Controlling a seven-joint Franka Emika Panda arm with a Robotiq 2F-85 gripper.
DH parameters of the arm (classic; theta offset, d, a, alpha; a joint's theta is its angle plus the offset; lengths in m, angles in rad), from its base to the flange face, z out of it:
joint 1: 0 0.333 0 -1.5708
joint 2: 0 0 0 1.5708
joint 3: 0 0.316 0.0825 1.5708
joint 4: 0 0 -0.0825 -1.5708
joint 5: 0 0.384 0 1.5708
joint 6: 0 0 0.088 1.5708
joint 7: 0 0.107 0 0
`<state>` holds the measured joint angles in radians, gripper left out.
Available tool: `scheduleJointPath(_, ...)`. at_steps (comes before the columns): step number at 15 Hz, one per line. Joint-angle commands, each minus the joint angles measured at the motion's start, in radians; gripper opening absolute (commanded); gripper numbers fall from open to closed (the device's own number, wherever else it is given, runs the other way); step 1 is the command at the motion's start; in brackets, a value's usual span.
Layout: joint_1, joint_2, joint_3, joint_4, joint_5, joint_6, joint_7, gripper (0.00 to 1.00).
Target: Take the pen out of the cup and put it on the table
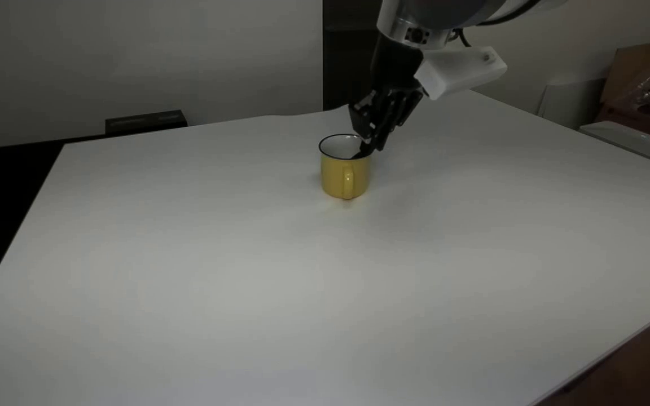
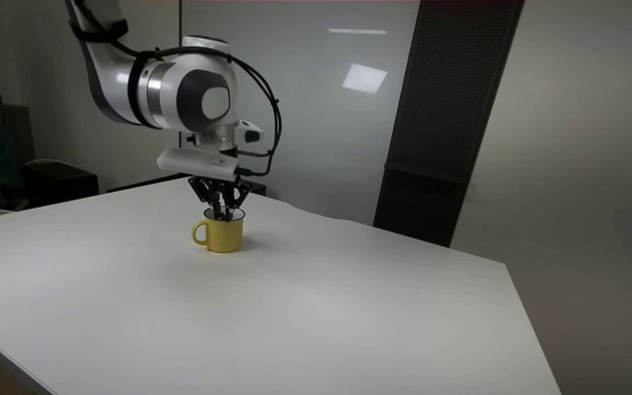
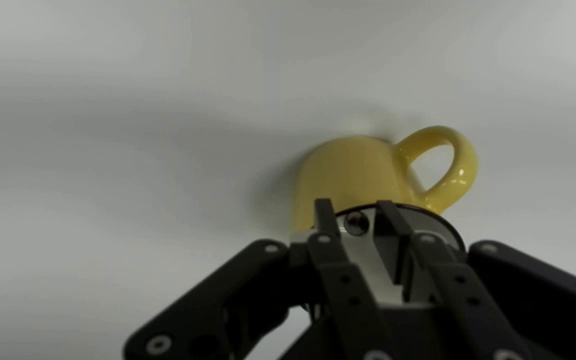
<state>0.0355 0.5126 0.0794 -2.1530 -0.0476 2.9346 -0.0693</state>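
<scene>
A large, flat, plain white bench (image 1: pixel 246 282) is stretching across both exterior views. Directly on it, a small, glossy yellow, cylindrical mug (image 2: pixel 225 236) with a dark rim, pale inside and looped handle is standing upright, casting a soft shadow (image 2: pixel 253 242) onto the white surface beside it.

The cup (image 3: pixel 350 172) looks glossy and enamel-like; the end of the pen (image 3: pixel 356 223) shines. The worktop (image 2: pixel 349 307) is smooth, faintly sheened. Metal-looking screws (image 3: pixel 158 345) stud the matt gripper (image 3: pixel 354 215).

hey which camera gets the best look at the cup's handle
The wrist view: the handle looks largest, its opening unobstructed. Both exterior views show it smaller: the handle end-on, or the handle side-on.
</scene>
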Motion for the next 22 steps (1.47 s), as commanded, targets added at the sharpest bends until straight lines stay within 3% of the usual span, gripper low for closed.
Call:
scheduleJointPath(1,-0.045,0.004,0.049,-0.001,0.036,0.017,-0.039,0.01)
scheduleJointPath(7,-0.063,-0.084,0.063,-0.049,0.038,0.024,-0.059,0.03)
scheduleJointPath(13,-0.034,-0.286,0.02,-0.101,0.004,-0.074,-0.061,0.03)
scheduleJointPath(17,-0.014,-0.423,-0.037,-0.139,-0.086,-0.13,-0.037,0.03)
scheduleJointPath(19,-0.017,-0.455,-0.068,-0.18,-0.172,-0.072,-0.005,0.03)
scheduleJointPath(22,-0.04,-0.44,-0.118,-0.236,-0.343,0.108,0.09,0.03)
